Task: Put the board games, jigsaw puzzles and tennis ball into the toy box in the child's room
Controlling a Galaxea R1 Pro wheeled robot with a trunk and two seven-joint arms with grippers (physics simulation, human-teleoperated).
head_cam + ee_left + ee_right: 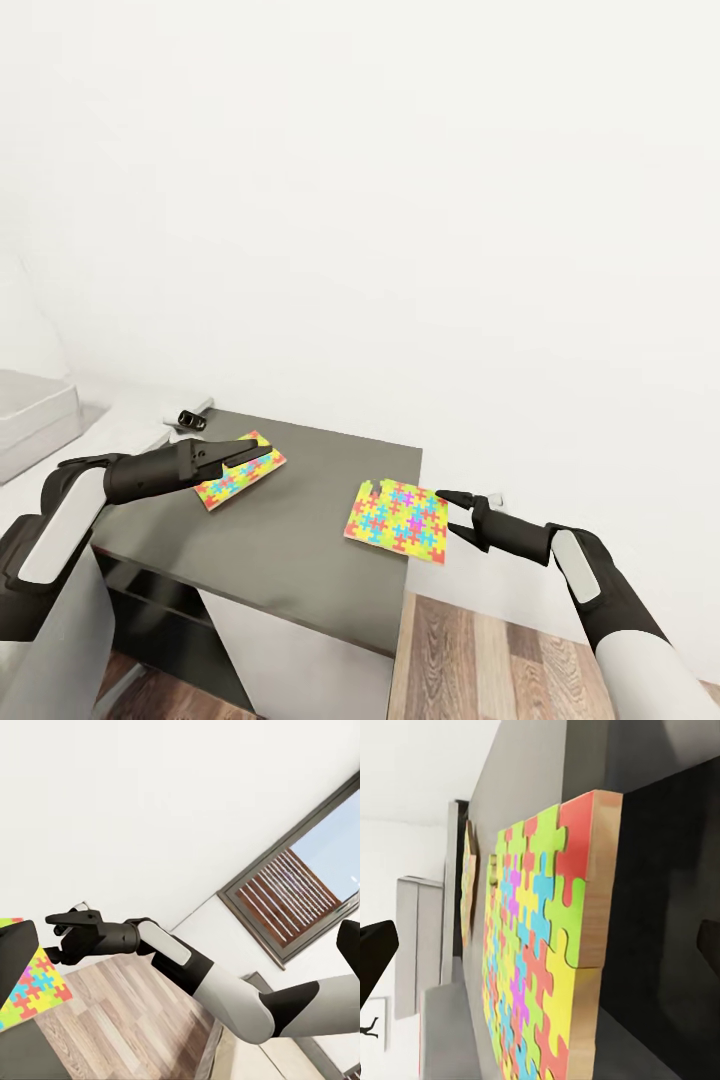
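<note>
Right gripper (452,513) sits just off the table's outer edge, fingers spread wide, one tip above and one below the overhanging edge of the near jigsaw puzzle (398,517). Right wrist view confirms: the puzzle's wooden edge (585,907) lies between the two dark fingertips, neither pressing on it yet. Nothing held.

Left gripper (258,453) reaches over the dark grey table section (300,560), fingers spread wide open, lying over the far jigsaw puzzle (238,476). That sheet looks tilted, one edge raised toward the fingers; it is not pinched, merely under them.

Step in hand, by my reading: pickup of the two jigsaws, one per arm. The near puzzle pokes out past the table's edge, which gives the right fingers a way under it.

Next move calls for: closing the right fingers on the overhanging edge, lifting without dragging, then carrying the sheet to the toy box (30,415), whose pale grey rim shows at far left on the lighter desk top.

Risk: a thin sheet gripped by one edge may pivot or slip.
</note>
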